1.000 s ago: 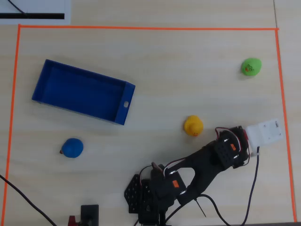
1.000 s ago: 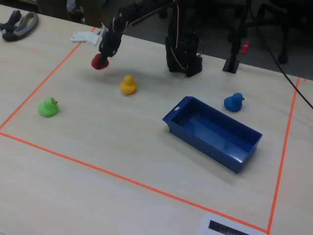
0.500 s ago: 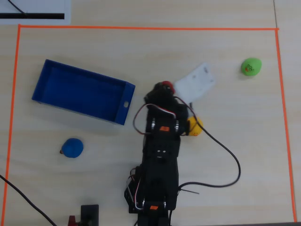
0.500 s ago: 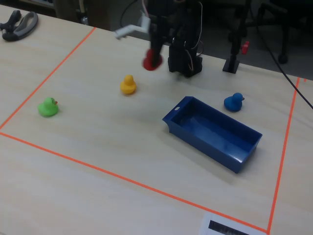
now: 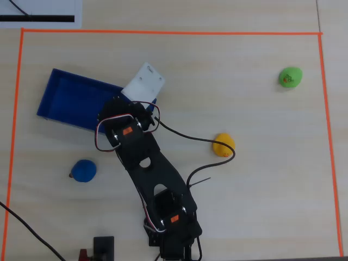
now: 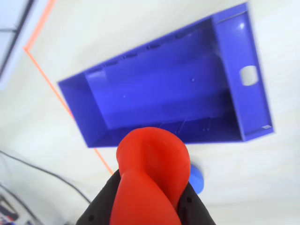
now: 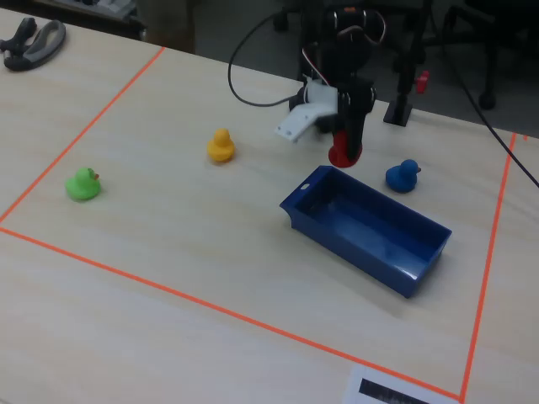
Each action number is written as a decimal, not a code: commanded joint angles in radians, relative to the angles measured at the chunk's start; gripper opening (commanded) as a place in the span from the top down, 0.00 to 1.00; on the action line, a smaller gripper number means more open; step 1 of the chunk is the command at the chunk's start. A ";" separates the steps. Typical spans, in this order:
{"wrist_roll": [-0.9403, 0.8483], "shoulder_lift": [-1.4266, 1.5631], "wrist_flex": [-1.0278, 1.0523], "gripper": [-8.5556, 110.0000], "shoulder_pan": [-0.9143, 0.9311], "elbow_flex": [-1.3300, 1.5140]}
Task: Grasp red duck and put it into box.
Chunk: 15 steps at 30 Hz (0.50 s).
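The red duck [image 7: 344, 155] is clenched between the jaws above the box [image 7: 421, 252].

Pale wooden table [image 7: 168, 278] marked with orange tape [image 7: 210, 307].

We see the taped table from straight above, and obliquely from its far side; our close wrist camera looks down. All share the blue box [image 5: 70, 100] [image 6: 164, 93] [image 7: 370, 227].
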 commanded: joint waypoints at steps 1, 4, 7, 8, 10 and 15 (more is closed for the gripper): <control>-0.006 -0.038 -0.072 0.93 -0.037 0.009; -0.009 -0.080 -0.137 0.93 -0.049 0.023; -0.018 -0.118 -0.186 0.91 -0.043 0.025; -0.023 -0.129 -0.198 0.91 -0.043 0.025; -0.037 -0.152 -0.218 0.89 -0.048 0.028; -0.049 -0.183 -0.259 0.80 -0.071 0.054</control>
